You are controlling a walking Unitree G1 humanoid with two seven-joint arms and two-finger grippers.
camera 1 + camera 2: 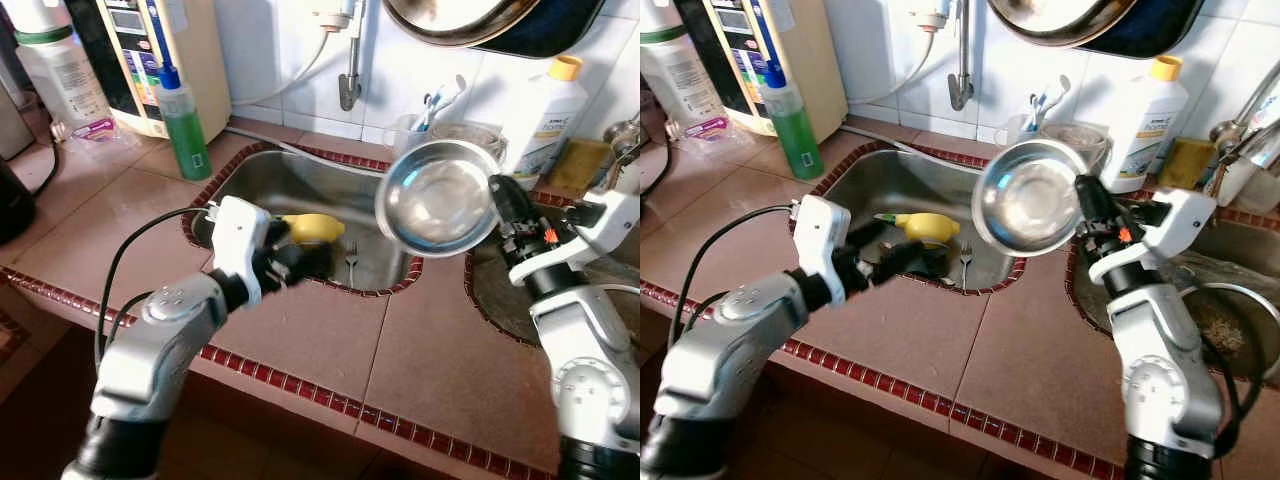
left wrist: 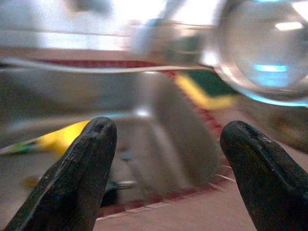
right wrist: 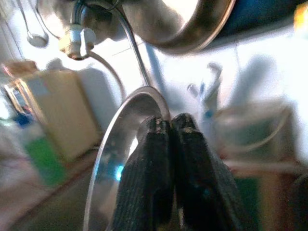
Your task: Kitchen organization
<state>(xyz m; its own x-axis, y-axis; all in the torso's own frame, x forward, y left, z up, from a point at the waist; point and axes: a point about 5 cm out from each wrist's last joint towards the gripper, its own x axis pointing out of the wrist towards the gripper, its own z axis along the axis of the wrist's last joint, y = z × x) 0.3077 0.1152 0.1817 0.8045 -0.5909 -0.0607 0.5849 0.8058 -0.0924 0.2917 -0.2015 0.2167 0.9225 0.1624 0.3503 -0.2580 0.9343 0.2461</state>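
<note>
Steel bowl (image 1: 438, 197) is pinched by its rim in my right gripper (image 1: 497, 197), hanging over the sink (image 1: 262, 178) at 1 o'clock. My left gripper (image 2: 166, 168) gapes empty; I'd keep the bowl steady.

Two silver arms with rounded, screw-dotted joint housings and white wrist blocks. A black cable loops along the left arm. The left gripper (image 1: 300, 262) and right gripper (image 1: 497, 192) have long black fingers; orange marks sit by the right wrist.

White glossy wall tiles (image 1: 270, 50) are catching bright light behind the reddish-brown tiled desk (image 1: 330, 340) with its dark-red mosaic edging (image 1: 290, 385).
</note>
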